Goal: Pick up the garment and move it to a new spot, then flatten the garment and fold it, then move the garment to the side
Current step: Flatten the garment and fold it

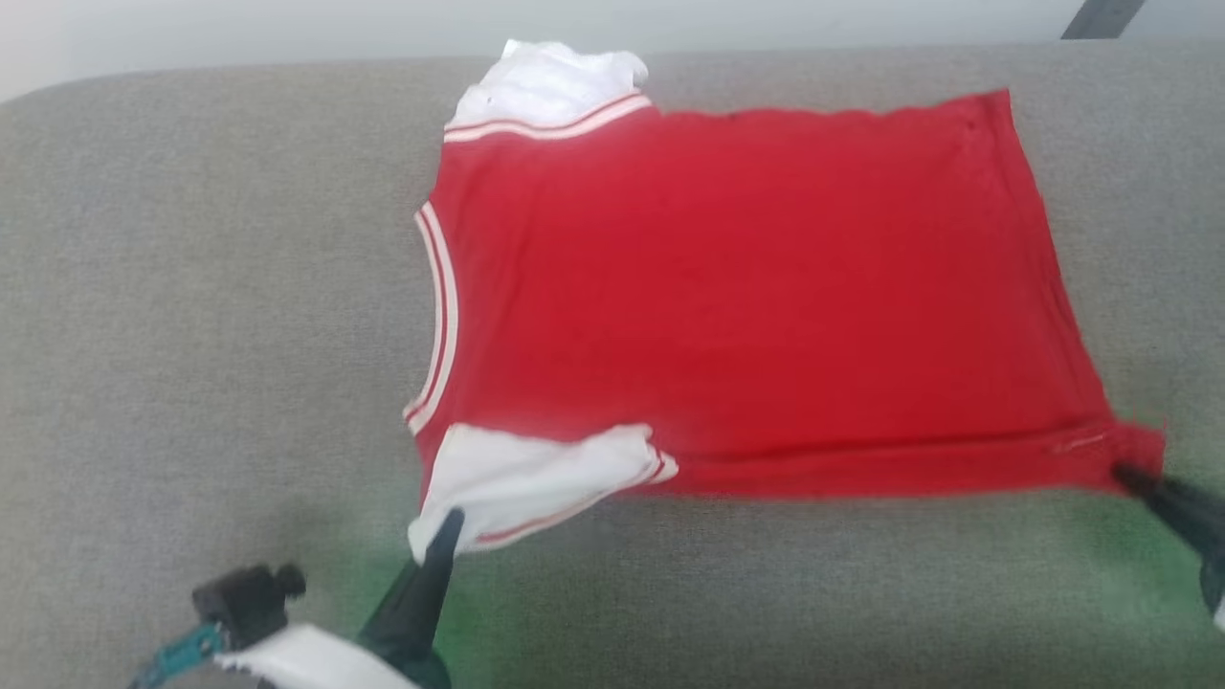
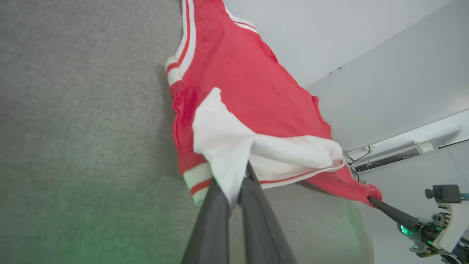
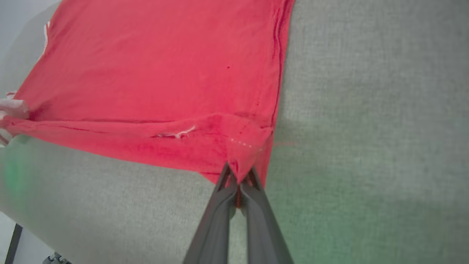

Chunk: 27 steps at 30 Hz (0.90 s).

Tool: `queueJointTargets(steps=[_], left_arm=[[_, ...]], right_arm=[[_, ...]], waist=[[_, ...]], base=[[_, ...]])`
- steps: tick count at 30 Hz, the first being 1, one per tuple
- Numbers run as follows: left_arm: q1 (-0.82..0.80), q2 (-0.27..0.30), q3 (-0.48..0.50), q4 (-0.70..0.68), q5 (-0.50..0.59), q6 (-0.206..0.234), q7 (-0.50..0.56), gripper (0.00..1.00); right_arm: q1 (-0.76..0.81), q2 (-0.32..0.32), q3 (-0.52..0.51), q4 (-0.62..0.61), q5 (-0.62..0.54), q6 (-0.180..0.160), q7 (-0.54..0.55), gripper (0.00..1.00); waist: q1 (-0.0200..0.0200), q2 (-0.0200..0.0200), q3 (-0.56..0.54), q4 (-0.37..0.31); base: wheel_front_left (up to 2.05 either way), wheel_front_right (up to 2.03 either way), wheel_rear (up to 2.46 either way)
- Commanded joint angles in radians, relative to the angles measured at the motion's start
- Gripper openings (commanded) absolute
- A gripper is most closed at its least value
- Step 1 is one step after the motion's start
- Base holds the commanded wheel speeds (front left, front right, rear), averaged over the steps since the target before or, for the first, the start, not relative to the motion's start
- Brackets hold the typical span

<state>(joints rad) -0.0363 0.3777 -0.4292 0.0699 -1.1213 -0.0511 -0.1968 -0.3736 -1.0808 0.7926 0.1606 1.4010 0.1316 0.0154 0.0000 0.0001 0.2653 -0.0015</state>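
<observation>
Left hand (image 1: pixel 448 524) pinching garment (image 1: pixel 746 287) sleeve, right hand (image 1: pixel 1124 474) hem

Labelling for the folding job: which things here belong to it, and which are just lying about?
Job: red soft-cloth jersey shirt with white sleeves; left pincer, shut on it; right pincer, shut on it.
Lying about: nothing loose, just the grey fabric surface underneath.

head view looks forward and down at grey woven fabric surface (image 1: pixel 191 287), wide enough for the whole red soft-cloth jersey (image 1: pixel 746 287). left wrist view low and close behind left gripper (image 2: pixel 234 179), facing across jersey to right gripper (image 2: pixel 370 199). right wrist view close on hem corner. all three share jersey's near edge.
</observation>
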Motion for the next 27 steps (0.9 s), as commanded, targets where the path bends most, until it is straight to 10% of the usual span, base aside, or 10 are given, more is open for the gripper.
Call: queueJointTargets(steps=[1,12,27], left_arm=[[0.043,0.019,0.004,-0.055,0.004,0.027,-0.003,0.00],[-0.115,0.068,-0.002,-0.193,0.040,0.092,0.122,0.00],[-0.527,-0.032,0.012,0.271,0.031,0.000,0.146,0.00]], right_arm=[[0.036,-0.017,-0.007,-0.031,0.004,-0.002,-0.014,0.00],[-0.020,0.038,-0.103,-0.039,-0.032,-0.002,-0.017,0.00],[-0.315,0.296,-0.111,0.253,-0.155,-0.002,0.038,0.00]], waist=[[0.0000,-0.0001,0.000,-0.007],[0.0000,-0.0001,0.014,-0.026],[0.0000,-0.0001,0.125,-0.061]], base=[[0.00,0.00,0.00],[0.00,0.00,0.00],[0.00,0.00,0.00]])
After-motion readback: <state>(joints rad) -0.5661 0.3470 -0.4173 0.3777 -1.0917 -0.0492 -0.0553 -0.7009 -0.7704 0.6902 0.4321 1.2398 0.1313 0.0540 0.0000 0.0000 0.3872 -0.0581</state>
